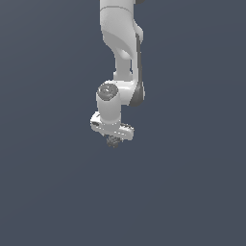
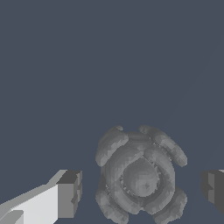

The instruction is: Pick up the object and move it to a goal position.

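Observation:
The object (image 2: pixel 140 175) is a dark grey, bumpy, roundish lump with rounded lobes around a domed centre. In the wrist view it sits between my two fingertips (image 2: pixel 70 194), with a narrow gap of bare background on each side. My gripper (image 2: pixel 142 192) is open around it and neither pad touches it. In the exterior view the object (image 1: pixel 113 141) shows as a tiny dark speck just under the white gripper bar, where the gripper (image 1: pixel 113 138) points down over it. Its underside is hidden.
A plain dark blue-grey surface (image 1: pixel 192 192) fills both views. The white arm (image 1: pixel 122 43) comes down from the top of the exterior view.

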### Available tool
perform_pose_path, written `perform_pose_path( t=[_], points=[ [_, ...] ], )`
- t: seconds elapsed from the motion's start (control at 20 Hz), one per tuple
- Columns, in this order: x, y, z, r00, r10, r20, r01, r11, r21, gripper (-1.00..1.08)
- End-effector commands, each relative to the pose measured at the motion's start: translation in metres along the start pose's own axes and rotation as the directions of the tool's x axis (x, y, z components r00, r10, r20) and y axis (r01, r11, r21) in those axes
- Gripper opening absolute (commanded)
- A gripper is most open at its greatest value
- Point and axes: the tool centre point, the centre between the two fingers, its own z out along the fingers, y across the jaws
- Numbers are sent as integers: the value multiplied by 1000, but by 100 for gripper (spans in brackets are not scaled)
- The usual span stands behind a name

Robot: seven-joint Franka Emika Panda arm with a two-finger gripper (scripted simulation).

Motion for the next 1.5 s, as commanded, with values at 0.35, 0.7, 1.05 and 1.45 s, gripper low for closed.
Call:
perform_pose_path(
  t=[0.35, 0.7, 1.05, 1.45],
  points=[
    [0, 0, 27, 1000, 2, 0, -2, 1000, 0, 100],
    [0, 0, 27, 1000, 2, 0, -2, 1000, 0, -100],
    [-1, 0, 24, 1000, 2, 0, -2, 1000, 0, -100],
    [-9, 1, 0, 1000, 2, 0, -2, 1000, 0, -100]
  ],
)
